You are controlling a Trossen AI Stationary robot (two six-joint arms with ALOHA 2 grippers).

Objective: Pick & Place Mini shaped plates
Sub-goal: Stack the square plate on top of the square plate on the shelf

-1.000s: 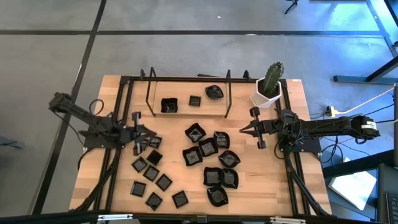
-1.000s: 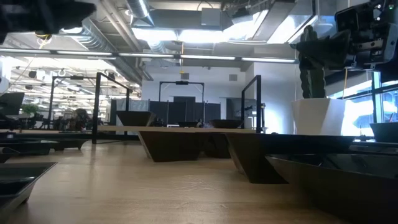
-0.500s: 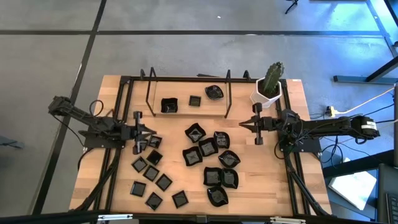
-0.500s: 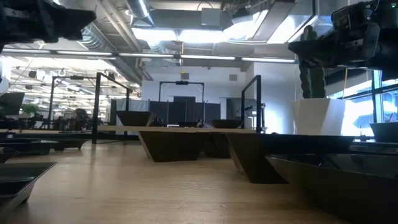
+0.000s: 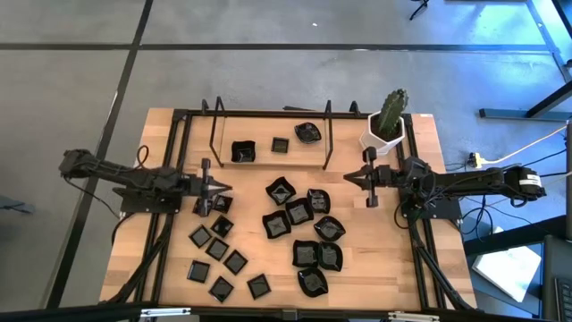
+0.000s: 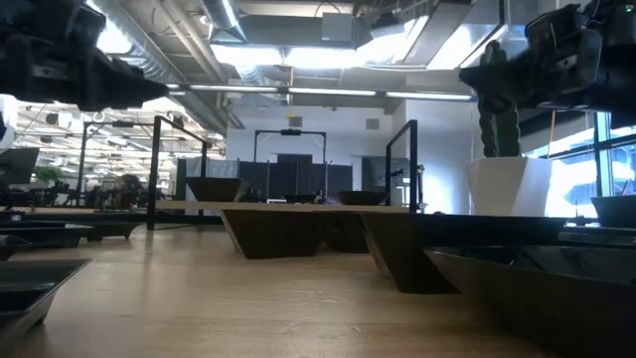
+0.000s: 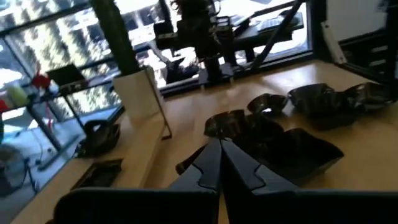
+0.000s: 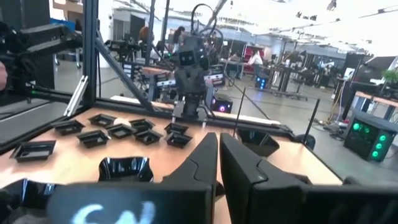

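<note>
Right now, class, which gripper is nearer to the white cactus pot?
Right. The right gripper, shut and empty, hovers just in front of the white cactus pot at the table's back right corner. The left gripper, also shut, hangs far across the table above the small square plates.

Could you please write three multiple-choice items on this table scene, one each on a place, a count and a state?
1. Where does the white pot with the green cactus stand on the wooden table?
A. far right corner
B. near left corner
C. centre

2. How many glossy black mini plates lie under the black wire rack?
A. one
B. three
C. six

3. How is the left hand?
A. shut, empty
B. wide open
C. holding a plate

Answers: 1 A, the high view shows it beside the rack's right end. 2 B, three dishes sit there. 3 A, the left wrist view shows its fingers together, nothing between.
</note>
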